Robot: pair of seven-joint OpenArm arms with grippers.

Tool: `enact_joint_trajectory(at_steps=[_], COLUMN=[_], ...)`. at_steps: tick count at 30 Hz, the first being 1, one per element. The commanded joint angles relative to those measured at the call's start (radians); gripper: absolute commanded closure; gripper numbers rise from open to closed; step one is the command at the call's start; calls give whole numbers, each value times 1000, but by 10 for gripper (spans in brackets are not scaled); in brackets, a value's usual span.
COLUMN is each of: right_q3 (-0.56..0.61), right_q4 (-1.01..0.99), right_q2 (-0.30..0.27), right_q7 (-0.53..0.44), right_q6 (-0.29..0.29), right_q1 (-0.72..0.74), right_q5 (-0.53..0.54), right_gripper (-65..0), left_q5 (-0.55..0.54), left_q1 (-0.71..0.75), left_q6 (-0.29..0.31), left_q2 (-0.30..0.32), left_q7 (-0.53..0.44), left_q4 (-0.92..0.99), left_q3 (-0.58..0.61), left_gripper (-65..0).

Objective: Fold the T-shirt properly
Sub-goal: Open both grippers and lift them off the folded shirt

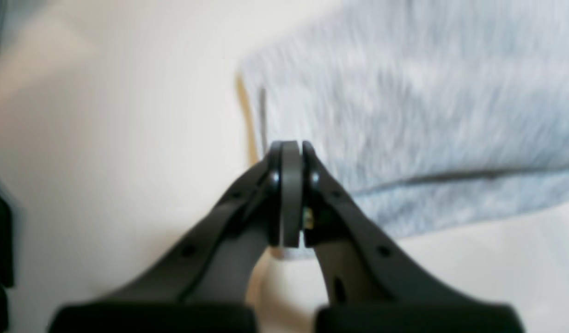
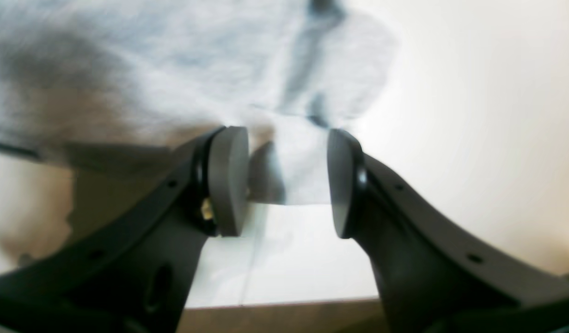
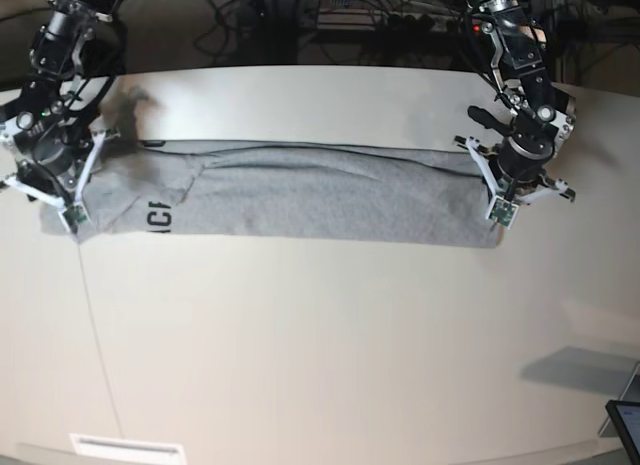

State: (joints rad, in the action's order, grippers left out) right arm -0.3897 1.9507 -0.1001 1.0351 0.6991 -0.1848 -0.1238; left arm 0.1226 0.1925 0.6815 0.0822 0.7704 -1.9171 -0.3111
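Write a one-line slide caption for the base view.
Long folded heather-grey cotton T-shirt lies on a white table, an end effector at each end.

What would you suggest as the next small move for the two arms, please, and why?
Probably open the left gripper and lift both arms clear. The heather-grey cotton T-shirt lies as a long flat band on the white table; the right gripper has its jaws apart with nothing between them, while the left jaws are pressed shut at the band's corner.

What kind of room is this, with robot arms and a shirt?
Probably a robotics lab or workshop. Two robot arms stand over a wide white table with a grey T-shirt spread across it, and tangled cables and equipment sit behind the table. That looks like a test setup, not a home.
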Motion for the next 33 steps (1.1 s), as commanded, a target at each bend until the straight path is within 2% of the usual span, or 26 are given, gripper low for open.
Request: enact_joint_trajectory(at_steps=[1,2,3,5,8,10,14,17,20,25,30,33], right_q3=[13,16,15,15,18,18,53,127,183,257,413,499], right_q4=[22,22,22,22,20,19,19,20,25,52,52,52], right_q2=[-7,-7,-5,-2,4,27,47,49,70,110,190,207], right_q7=[-68,-121,-164,-229,-309,-372,-525,-611,-643,-665,-665,-660], right_q6=[-1,-1,-1,-1,-1,-1,-1,-1,-1,-1,-1,-1], right_q1=[-14,-35,-49,-72,-95,-97,-130,-167,-164,-157,-158,-160], right_q5=[9,9,8,-17,-112,-192,-325,-400,-480,-546,-707,-741], right_gripper=[-266,-266,-266,-268,-271,-273,-273,-309,-318,-319,-318,-303], left_q5=[5,4,4,-22,-165,-278,-479,-590,-674,-687,-687,-668], left_q1=[-4,-12,-14,-15,-9,-8,-12,-14,-6,-3,-4,-1], left_q6=[-12,-10,-7,-6,-6,-6,17,17,17,17,17,17], left_q2=[0,-15,-28,-40,-28,11,75,113,146,161,181,181], left_q7=[-9,-7,-7,-7,18,91,192,209,208,202,197,159], left_q4=[-25,-26,-26,-26,-23,-18,28,98,164,195,186,179], left_q3=[-26,-53,-86,-139,-214,-262,-322,-336,-336,-336,-336,-336], left_gripper=[0,-8,-44,-158,-346,-422,-442,-442,-437,-437,-435,-435])
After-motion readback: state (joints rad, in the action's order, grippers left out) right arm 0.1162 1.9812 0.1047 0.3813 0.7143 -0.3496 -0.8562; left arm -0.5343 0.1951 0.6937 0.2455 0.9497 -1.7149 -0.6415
